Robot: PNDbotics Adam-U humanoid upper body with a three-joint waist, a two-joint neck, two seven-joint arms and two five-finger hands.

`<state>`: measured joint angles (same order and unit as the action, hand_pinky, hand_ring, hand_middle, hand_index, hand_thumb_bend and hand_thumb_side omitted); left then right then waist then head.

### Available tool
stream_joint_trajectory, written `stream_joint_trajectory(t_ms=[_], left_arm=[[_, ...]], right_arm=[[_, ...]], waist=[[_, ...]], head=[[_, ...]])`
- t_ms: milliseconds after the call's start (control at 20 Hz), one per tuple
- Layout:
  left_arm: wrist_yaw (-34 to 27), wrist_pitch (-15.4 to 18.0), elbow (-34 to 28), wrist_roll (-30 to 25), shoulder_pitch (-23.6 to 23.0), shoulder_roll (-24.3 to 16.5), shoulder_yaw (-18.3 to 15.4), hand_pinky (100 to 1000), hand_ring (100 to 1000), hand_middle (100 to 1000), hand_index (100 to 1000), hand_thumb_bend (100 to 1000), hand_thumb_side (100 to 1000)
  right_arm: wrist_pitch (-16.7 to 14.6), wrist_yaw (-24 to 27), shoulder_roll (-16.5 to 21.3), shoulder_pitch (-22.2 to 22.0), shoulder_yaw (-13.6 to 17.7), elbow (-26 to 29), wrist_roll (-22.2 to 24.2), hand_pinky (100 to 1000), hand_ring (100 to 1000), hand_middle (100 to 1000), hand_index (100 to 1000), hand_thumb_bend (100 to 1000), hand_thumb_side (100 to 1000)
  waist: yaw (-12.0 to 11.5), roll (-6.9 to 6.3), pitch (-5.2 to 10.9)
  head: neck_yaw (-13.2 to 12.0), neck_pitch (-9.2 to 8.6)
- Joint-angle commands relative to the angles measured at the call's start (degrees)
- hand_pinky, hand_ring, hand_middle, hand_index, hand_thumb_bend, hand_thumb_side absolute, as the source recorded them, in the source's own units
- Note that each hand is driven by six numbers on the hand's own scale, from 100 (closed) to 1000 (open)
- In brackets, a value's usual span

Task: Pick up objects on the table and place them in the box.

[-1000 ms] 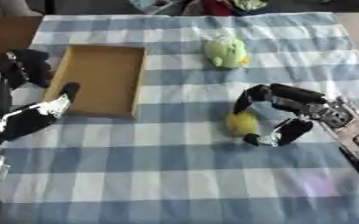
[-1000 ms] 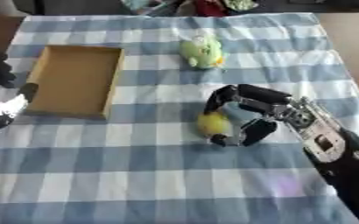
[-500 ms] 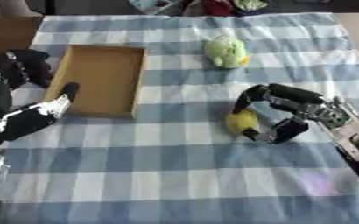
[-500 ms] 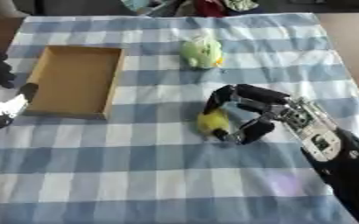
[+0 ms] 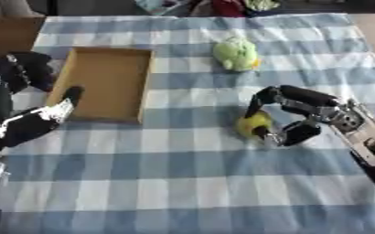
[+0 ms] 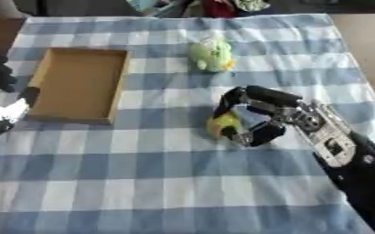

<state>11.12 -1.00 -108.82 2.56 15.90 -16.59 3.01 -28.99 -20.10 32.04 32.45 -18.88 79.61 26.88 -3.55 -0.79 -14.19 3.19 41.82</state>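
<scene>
Right hand [image 5: 302,116] — fingers curled round yellow toy [image 5: 253,123] on checked surface [image 5: 183,183]; seat thumb underneath before lifting. Left hand [image 5: 30,123] — idle, fingers relaxed. Cardboard box [image 5: 107,82], empty. Green plush [image 5: 236,53] farthest.

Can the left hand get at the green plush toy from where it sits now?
Probably not easily. The left hand rests at the table's left edge, beside the box, which lies between it and the green plush toy at the far middle. The right hand, curled round the yellow object, is nearer.

Even soft light, slight blur, faint shadows
</scene>
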Motion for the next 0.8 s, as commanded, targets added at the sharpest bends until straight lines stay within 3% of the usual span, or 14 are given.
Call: stream_joint_trajectory(t_ms=[50,400,800], left_arm=[[-0.1,0.2,-0.6,-0.2,0.4,-0.8,0.0,514,544,522,680,515,100],[-0.1,0.1,-0.5,-0.2,0.2,-0.9,0.1,514,544,522,680,514,100],[-0.2,0.3,-0.5,-0.7,0.1,-0.9,0.5,514,544,522,680,516,100]], right_arm=[[-0.1,1.2,1.3,1.6,0.6,2.0,-0.5,721,615,458,601,100,100],[0.8,6.3,3.2,5.9,0.8,6.8,-0.4,724,610,457,603,100,100],[0.3,8.1,1.9,16.7,-1.4,5.8,0.7,726,609,461,611,100,100]], waist=[[0.0,-0.01,1.06],[0.3,0.13,1.27],[-0.3,0.25,1.95]], head=[[0.0,0.16],[-0.1,0.29],[0.3,0.39]])
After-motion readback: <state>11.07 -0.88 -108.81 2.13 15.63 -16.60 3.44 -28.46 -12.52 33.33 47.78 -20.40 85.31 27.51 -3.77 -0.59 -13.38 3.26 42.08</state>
